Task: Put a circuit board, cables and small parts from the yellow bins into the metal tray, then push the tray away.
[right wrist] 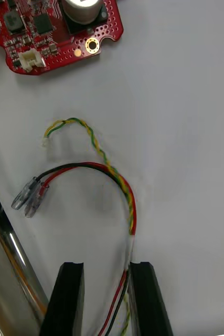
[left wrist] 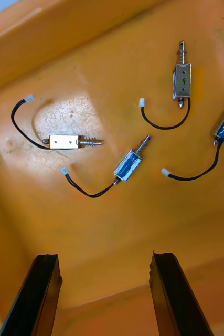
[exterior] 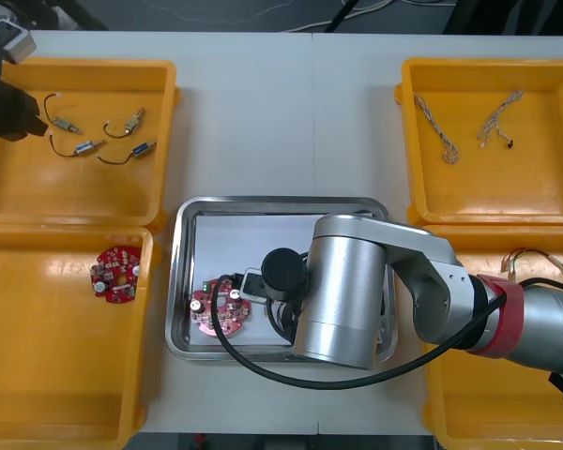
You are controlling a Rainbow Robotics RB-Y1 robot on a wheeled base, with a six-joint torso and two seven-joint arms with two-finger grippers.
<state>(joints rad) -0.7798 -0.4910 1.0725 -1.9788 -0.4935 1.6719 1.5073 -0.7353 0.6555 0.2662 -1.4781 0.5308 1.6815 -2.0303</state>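
**Two items at the tray, cable being let go**

Right gripper (right wrist: 106, 268), low over the white floor of the metal tray (exterior: 181, 281): fingers half open and opening around the tail of the red and yellow cable (right wrist: 112, 178). The rest of the cable lies looped on the floor, its clear plug ends near the tray wall. Just beyond the loop and apart from it, the circuit board (right wrist: 54, 31) lies flat.

Risk: the strands press against one finger. On release they may cling and ride up with the lift, dragging the loop out or into the board.

Far-left yellow bin (exterior: 159, 75): left gripper (left wrist: 104, 260) hangs wide apart above four small metal parts (left wrist: 127, 163). Their thin black leads lie close together, so a pick may snag a neighbour.
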